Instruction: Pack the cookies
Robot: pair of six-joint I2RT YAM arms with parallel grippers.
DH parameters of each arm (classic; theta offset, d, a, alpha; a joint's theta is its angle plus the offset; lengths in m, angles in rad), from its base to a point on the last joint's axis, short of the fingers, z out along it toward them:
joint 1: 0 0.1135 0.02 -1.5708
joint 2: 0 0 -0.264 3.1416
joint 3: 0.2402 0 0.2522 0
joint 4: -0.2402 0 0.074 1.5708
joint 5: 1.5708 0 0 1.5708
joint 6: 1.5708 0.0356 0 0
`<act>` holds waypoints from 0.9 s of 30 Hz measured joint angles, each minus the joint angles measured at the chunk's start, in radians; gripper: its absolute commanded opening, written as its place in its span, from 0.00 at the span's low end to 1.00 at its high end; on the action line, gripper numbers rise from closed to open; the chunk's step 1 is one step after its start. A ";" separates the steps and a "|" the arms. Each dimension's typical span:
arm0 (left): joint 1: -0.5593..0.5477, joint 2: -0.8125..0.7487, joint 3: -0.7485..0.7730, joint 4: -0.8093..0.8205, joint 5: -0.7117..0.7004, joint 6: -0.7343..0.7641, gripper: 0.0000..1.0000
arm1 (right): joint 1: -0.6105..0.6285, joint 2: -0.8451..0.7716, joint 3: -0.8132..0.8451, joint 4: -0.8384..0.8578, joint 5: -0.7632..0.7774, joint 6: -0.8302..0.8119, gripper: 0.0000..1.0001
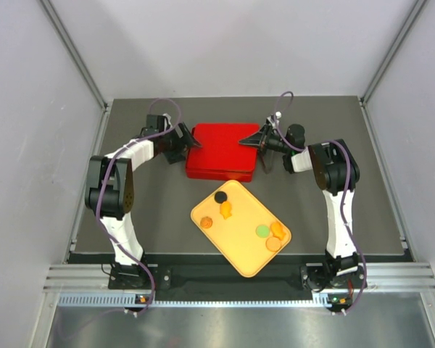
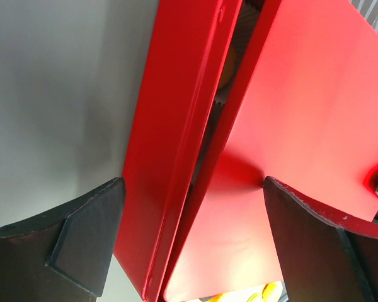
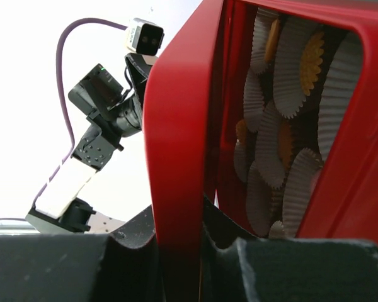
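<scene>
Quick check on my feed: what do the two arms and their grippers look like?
The left arm and right arm have white links between black joints, each trailed by a purple cable. The left gripper and right gripper have black, wedge-shaped fingers.

Bright, even overhead light, soft shadows; blown-out white backdrop (image 3: 25, 94) in right wrist view, slight close-range blur.

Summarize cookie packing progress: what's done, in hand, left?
Done: some orange cookies already sit in paper cups inside the red box. In hand: the right fingers pinch the lid, which stands ajar; the left fingers straddle the box's end, open. Left: several cookies, black, green and orange, lie on the yellow tray; then close the lid.
</scene>
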 measured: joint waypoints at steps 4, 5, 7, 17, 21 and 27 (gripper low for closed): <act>-0.001 0.000 0.000 0.000 -0.004 0.003 0.97 | 0.000 0.005 0.000 0.023 0.000 0.025 0.11; -0.001 0.000 0.000 0.001 -0.004 0.003 0.97 | 0.000 0.011 0.001 0.043 0.000 0.040 0.11; -0.001 -0.001 0.000 0.001 -0.003 0.003 0.98 | 0.000 0.031 0.002 0.079 0.002 0.077 0.10; 0.002 -0.026 0.016 0.003 -0.002 0.003 0.99 | 0.005 0.066 0.024 0.138 0.005 0.181 0.09; 0.006 -0.030 0.032 0.006 0.000 0.004 0.99 | 0.011 0.066 0.034 0.138 -0.001 0.172 0.09; 0.019 -0.030 0.032 0.006 0.008 0.004 0.99 | 0.024 0.066 0.055 0.125 -0.008 0.136 0.10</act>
